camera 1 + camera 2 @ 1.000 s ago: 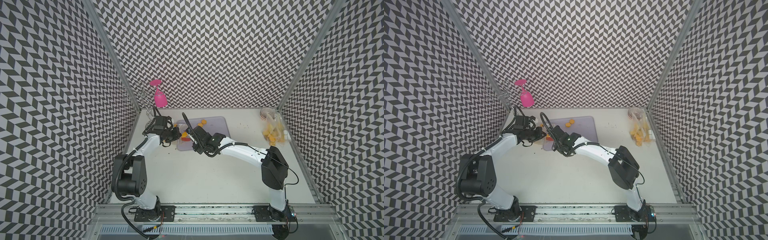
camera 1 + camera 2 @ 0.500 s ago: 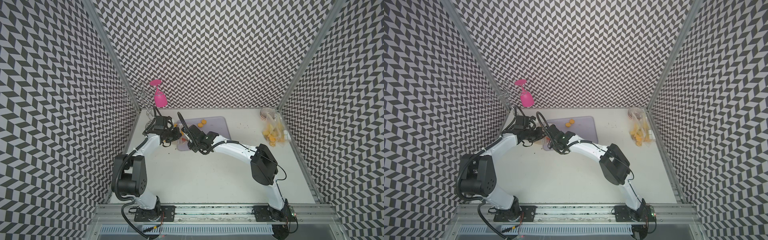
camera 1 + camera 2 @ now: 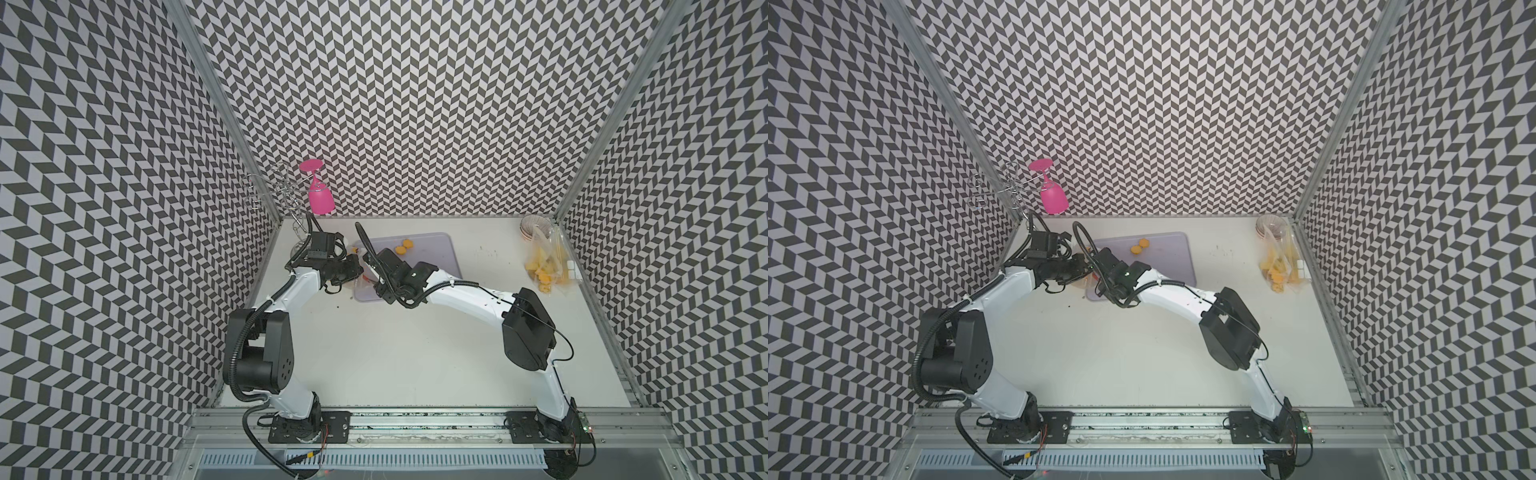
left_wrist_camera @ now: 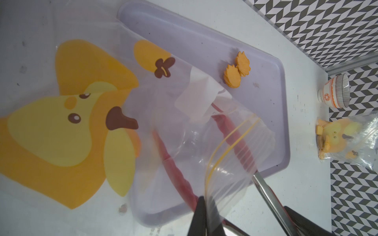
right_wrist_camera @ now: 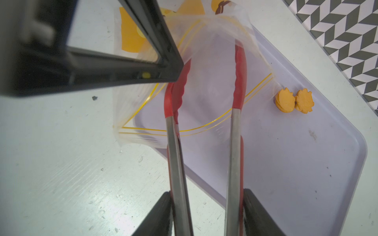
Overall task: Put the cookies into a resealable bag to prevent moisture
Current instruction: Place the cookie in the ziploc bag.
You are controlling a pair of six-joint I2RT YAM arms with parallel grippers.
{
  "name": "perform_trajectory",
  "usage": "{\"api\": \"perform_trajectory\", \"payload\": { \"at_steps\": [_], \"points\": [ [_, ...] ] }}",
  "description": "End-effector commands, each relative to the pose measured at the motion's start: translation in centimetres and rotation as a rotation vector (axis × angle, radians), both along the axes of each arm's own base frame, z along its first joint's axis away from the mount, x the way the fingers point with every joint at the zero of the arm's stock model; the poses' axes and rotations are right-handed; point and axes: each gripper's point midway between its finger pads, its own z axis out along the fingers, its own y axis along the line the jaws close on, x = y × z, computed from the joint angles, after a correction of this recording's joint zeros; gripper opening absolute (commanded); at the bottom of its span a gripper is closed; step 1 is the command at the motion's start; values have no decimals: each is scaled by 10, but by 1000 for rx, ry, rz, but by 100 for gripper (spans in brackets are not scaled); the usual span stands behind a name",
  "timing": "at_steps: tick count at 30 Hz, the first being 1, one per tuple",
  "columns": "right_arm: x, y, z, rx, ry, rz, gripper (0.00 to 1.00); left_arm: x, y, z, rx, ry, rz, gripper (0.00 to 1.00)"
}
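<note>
TOP VIEW: The left gripper [image 3: 352,270] and right gripper [image 3: 380,286] meet over the near left corner of a lilac tray [image 3: 440,253], which sits toward the far left of the worktop [image 3: 415,353]. The loose cookies [image 3: 404,246] lie touching each other on the tray, near its far edge. A second bag [image 3: 544,266] with more biscuit pieces in it lies in the worktop's far right corner, beside a small cup [image 3: 533,226]. A pink glass [image 3: 319,195] hangs upside down from a wire rack [image 3: 278,191] at the far left corner.

LEFT WRIST VIEW: The left gripper's jaws are pinched together on the rim of the resealable bag [image 4: 184,139], a clear bag with a yellow zip line and a printed duck. Red-tipped tongs [image 4: 178,175] reach in through its mouth.

RIGHT WRIST VIEW: The right gripper's jaws press against the outer sides of the tongs' two steel arms, clamped on the tool. The arms stand apart, and both red tips are inside the bag's open mouth. The left gripper holds the upper rim raised, while the lower rim rests across the tray's corner and the worktop. The loose cookies lie outside the bag, just beside its mouth.
</note>
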Motion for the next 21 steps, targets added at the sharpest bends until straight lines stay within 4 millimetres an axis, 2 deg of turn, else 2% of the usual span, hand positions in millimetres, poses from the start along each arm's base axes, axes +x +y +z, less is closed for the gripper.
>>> {"api": "perform_trajectory", "payload": {
  "at_steps": [1, 7, 11, 16, 21],
  "points": [
    [-1, -4, 50, 99, -63, -12, 50, 3, 1, 8, 21, -27, -3, 0],
    [-24, -35, 74, 169, -71, -45, 48, 5, 10, 9, 33, -32, 25, 0],
    [-36, -59, 79, 258, -86, -99, 47, 7, 20, 10, 43, -32, 54, 0],
    [-25, -89, 68, 373, -58, -203, 47, 7, 31, 11, 57, -36, 90, 0],
    [0, -112, 36, 393, 65, -289, 46, 10, 41, 14, 46, -42, 119, 0]
  ]
}}
